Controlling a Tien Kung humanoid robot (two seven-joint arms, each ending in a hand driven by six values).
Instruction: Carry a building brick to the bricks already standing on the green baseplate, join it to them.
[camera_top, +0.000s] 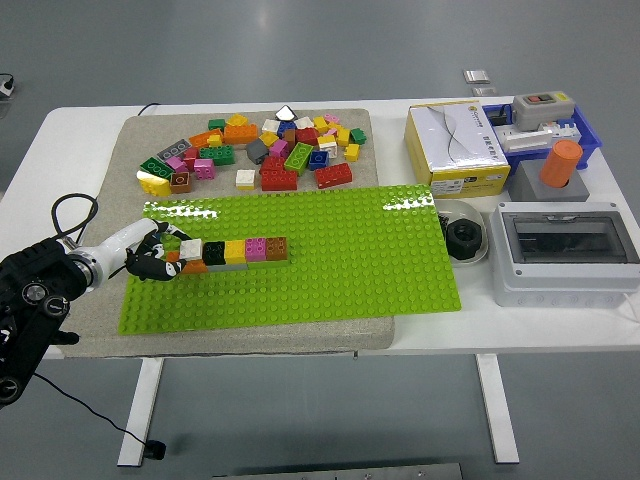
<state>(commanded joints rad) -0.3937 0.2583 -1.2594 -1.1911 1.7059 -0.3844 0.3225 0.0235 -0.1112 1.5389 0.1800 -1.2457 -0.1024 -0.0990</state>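
- The left hand (152, 260) sat at the left end of the brick row (235, 251) on the green baseplate (330, 255), fingers curled around a small orange brick (176, 258) that was pressed up against the row's end.
- Running away from the hand to its right, the row went white, black, yellow, pink, brown, all touching in one line.
- Just under the hand-side end of the row there was another orange piece, low on the plate.
- The loose brick pile (262, 150) lay well beyond the hand, up and to its right on the grey mat (130, 135).
- Far off to the hand's right on the bench (420, 330): a yellow-and-white box (457, 145) and a grey enclosure (565, 250).
- Right hand wasn't in the shot at all.
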